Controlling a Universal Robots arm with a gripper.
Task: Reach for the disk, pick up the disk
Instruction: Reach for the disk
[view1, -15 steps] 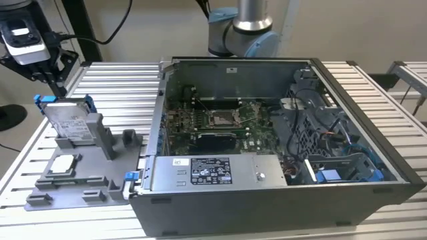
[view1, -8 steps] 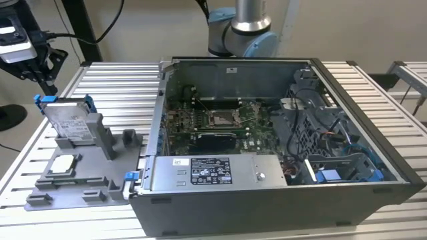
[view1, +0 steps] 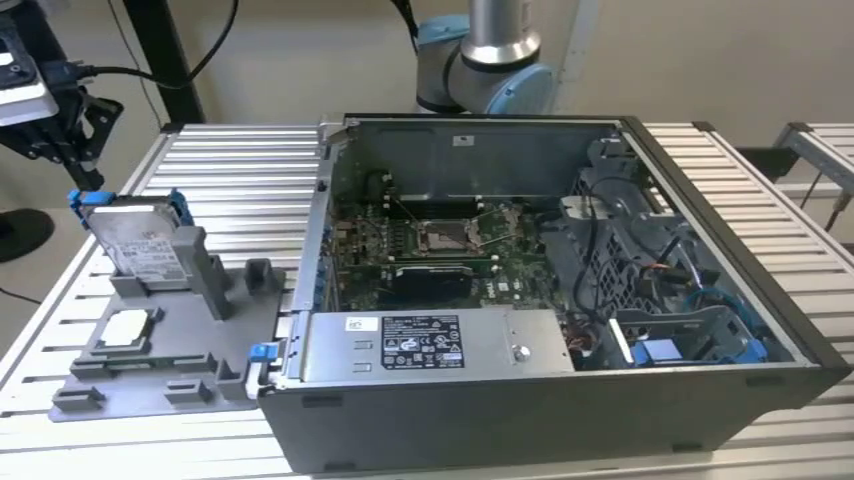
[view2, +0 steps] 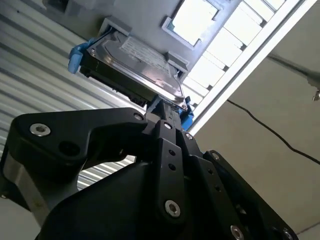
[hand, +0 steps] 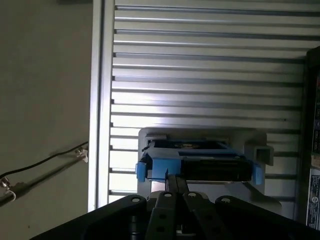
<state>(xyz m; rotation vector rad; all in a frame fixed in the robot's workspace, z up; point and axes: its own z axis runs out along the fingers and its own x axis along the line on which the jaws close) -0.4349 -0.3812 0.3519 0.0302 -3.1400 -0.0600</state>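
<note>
Caught the claw (hand: 176, 180) shut tight in both wrist views, fingers (view2: 165, 125) pressed together w/ nothing btwn them. Found the tips lined up on the blue rail (hand: 162, 167) at the near edge of the disk (hand: 210, 167), v. close; touching or apart, couldn't tell. Saw that disk standing on edge in a grey holder (hand: 252, 137). Over to the exterior view: spotted the claw (view1: 80, 160) hanging at 11 o'clock from the disk (view1: 134, 240), right by its top corner. Saw the disk leaning back, label face up & out, blue rails on both sides. Noted a small square chip (view1: 127, 325) lying flat on the holder (view1: 160, 372) at 6 o'clock from the disk. Clocked the open PC case (view1: 534, 420) at 3 o'clock from the holder, long grey box (view1: 427, 345) along its near wall, arm base (view1: 481, 60) at 12 o'clock behind it. Found the lot resting on a slatted metal table (view1: 227, 170).
</note>
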